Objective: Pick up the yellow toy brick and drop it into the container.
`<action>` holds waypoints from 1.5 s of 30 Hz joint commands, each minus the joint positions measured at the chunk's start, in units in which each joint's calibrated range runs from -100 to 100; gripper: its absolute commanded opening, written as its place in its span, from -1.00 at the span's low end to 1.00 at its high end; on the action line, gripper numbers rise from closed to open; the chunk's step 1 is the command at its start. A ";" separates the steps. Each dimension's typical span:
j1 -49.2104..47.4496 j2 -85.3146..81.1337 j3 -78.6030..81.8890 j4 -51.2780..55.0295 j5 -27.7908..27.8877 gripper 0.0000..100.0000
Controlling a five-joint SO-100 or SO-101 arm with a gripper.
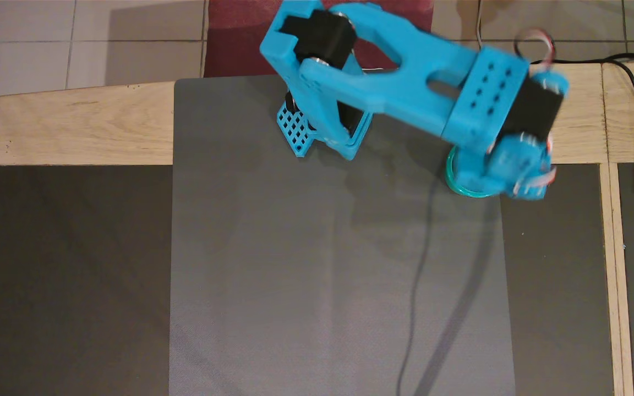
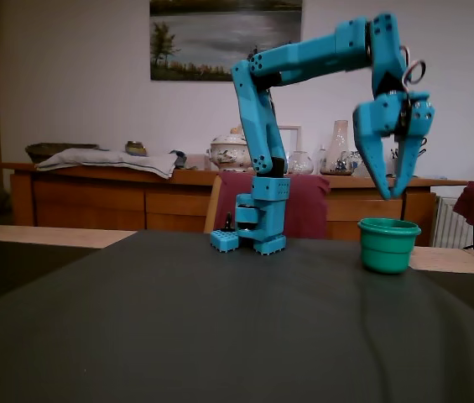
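In the overhead view, the blue arm (image 1: 405, 88) reaches from its base (image 1: 322, 135) at the top edge of the grey mat (image 1: 322, 275) out to the right, and its blurred wrist covers most of the teal container (image 1: 460, 184). Only the left and lower arc of the cup's rim shows. The container sits at the mat's right edge, just below the wooden table strip (image 1: 64, 132). The yellow toy brick cannot be seen here, and the fingers are hidden under the wrist, so this view does not tell how wide the pincer stands.

In the fixed view, the gripper (image 2: 391, 191) hangs above the container (image 2: 388, 244), clear of the rim, its tips pointing down and drawn near each other. Nothing yellow shows between the fingers. Whether they touch at the tips is hard to tell against the dim sideboard (image 2: 119, 201) behind. No brick lies on the mat (image 2: 220, 319) around the cup, so it is most likely inside, hidden by the cup's wall.

Judged from this, the drop looks done and the task is at its end. The next move calls only for lifting the arm away without clipping the rim, since the cup looks light and could tip.
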 commanded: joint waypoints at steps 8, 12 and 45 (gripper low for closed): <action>32.07 -2.25 -33.69 9.68 -3.00 -1.00; 39.65 -8.07 -33.32 9.68 -3.27 -1.00; 49.94 -71.31 47.90 -7.29 -3.21 -1.00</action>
